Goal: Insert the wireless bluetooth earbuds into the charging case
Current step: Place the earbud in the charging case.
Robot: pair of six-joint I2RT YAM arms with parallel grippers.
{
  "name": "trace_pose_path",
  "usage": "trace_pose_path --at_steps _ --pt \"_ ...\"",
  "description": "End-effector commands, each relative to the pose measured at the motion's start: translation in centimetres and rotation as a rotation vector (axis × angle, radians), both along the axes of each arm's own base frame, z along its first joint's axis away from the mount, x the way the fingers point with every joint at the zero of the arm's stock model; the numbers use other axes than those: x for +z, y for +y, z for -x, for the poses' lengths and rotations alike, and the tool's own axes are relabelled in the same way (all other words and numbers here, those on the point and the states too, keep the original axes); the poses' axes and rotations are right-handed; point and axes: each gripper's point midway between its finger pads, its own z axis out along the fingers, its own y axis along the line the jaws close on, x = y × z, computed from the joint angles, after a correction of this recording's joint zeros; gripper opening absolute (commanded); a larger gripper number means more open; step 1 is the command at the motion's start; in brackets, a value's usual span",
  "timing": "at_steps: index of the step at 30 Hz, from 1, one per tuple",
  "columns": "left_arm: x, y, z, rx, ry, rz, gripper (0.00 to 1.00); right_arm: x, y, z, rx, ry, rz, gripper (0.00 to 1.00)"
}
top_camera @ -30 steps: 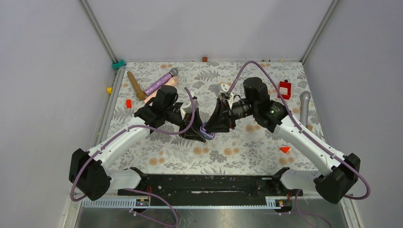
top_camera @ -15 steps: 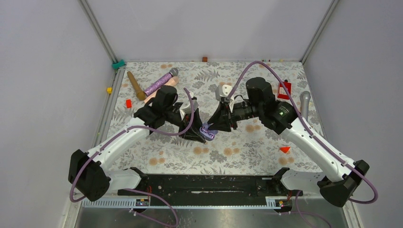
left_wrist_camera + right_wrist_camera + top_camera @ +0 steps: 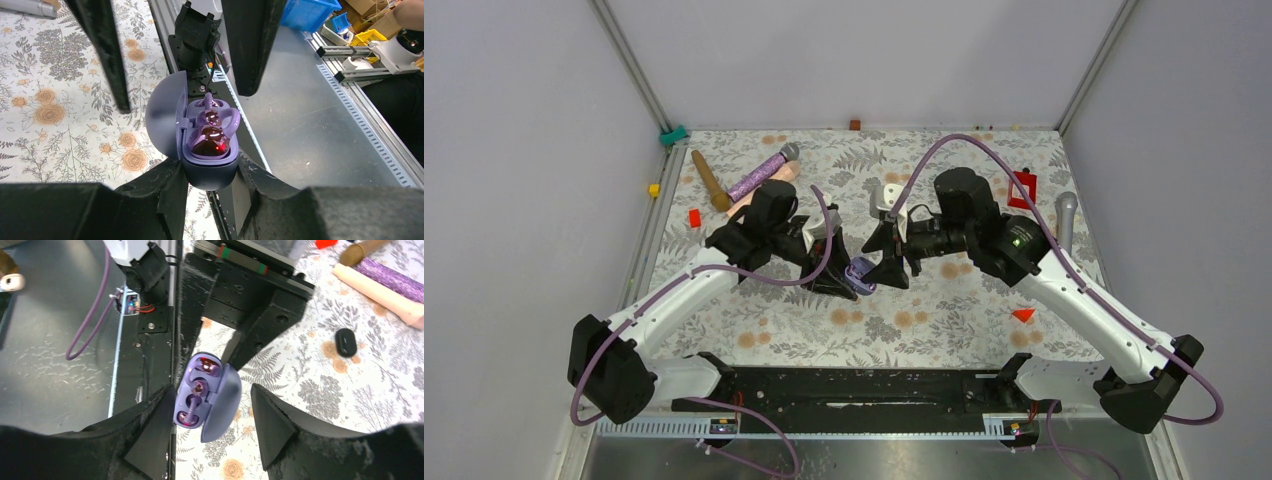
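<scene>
Top view, left claw [image 3: 844,278]: closed on the purple charging case [image 3: 860,272], which is held above the desk [image 3: 944,310] between the two arms.
Top view, right claw [image 3: 886,258]: jaws are parted just beside the case; nothing is held.
Left wrist, case: it is gripped low on its body, and the lid [image 3: 165,117] is swung open to the left.
Left wrist, earbuds [image 3: 210,142]: two glossy purple buds are seen lying in the pockets, with a red glow on the nearer one. Whether they are fully seated cannot be told.
Right wrist, right claw: its fingers [image 3: 150,430] stand either side of the open case, apart from it.
Right wrist, desk: a small black oval item [image 3: 346,341] is seen lying well apart.
Handling: the case is judged light, hard-shelled and slippery, with a delicate hinge. Hold is best kept across the body below the rim, with the lid left free. The buds are tiny and smooth, and are best pressed gently on the crown.
</scene>
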Motion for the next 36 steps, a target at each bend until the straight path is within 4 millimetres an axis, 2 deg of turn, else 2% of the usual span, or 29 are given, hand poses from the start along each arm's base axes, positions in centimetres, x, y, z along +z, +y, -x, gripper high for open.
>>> trace_pose_path --at_steps 1,4,9,13,21,25,28,36 --pt "1.2 -0.1 0.0 -0.014 -0.076 0.052 0.00 2.0 -0.3 -1.4 -0.095 -0.057 -0.015 0.68" --pt "1.1 -0.2 -0.1 -0.011 -0.078 0.051 0.00 2.4 -0.5 -2.0 -0.134 -0.070 -0.018 0.75" --pt "1.1 -0.2 -0.1 -0.009 -0.081 0.050 0.00 3.2 -0.5 -1.6 -0.136 -0.053 -0.037 0.86" --pt "1.2 -0.1 -0.1 -0.001 -0.091 0.052 0.00 3.6 -0.5 -1.8 -0.159 -0.040 -0.043 0.99" --pt "1.5 -0.1 -0.2 0.003 -0.100 0.056 0.00 4.4 -1.0 -2.1 -0.199 -0.038 -0.060 1.00" --pt "1.5 -0.1 -0.3 0.012 -0.105 0.054 0.00 4.7 -1.7 -3.5 -0.281 -0.056 -0.067 0.99" --pt "1.4 0.0 -0.2 0.010 -0.110 0.050 0.00 4.4 -1.8 -4.3 -0.322 -0.055 -0.063 1.00" --pt "1.1 -0.1 -0.3 0.011 -0.105 0.043 0.00 3.2 -0.8 -4.2 -0.293 -0.002 -0.071 0.99"
